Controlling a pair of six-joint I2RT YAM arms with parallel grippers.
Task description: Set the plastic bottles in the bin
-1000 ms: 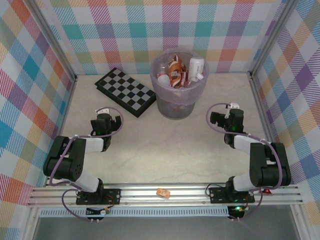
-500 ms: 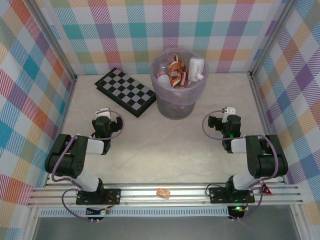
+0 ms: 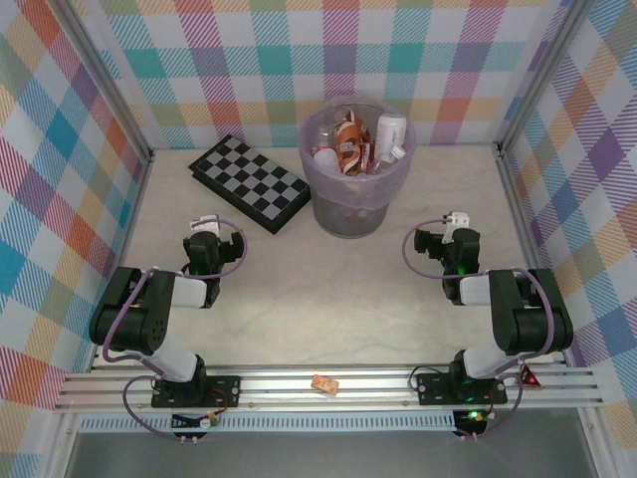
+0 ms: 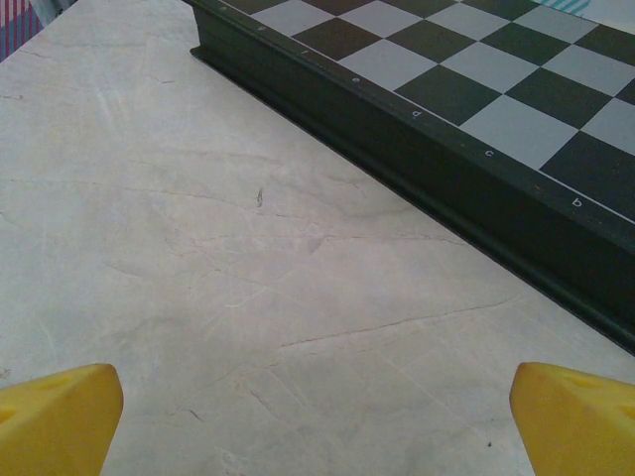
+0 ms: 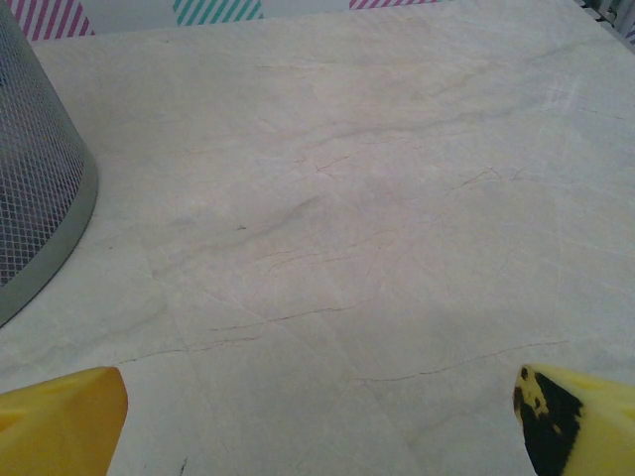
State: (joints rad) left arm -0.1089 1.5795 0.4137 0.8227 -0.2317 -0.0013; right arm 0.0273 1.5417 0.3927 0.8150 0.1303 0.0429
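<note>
1. Marbled tabletop (image 3: 328, 299) under my left gripper (image 4: 317, 421) and right gripper (image 5: 317, 421): both spread wide, empty.
2. Clear plastic bottles (image 3: 350, 137) sit in the tall pale-purple translucent bin (image 3: 343, 214) ahead, between both grippers; task looks done.

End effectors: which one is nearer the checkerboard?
The left end effector; the checkerboard lies just ahead of it, whereas the right end effector is over by the bin.

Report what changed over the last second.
Both arms folded back slightly toward their bases, then stopped: the right gripper drew a little nearer and leftward, the left gripper barely shifted. Nothing was taken or let go; both grippers stayed open and empty. The plastic bottles in the bin and the checkerboard did not move.
</note>
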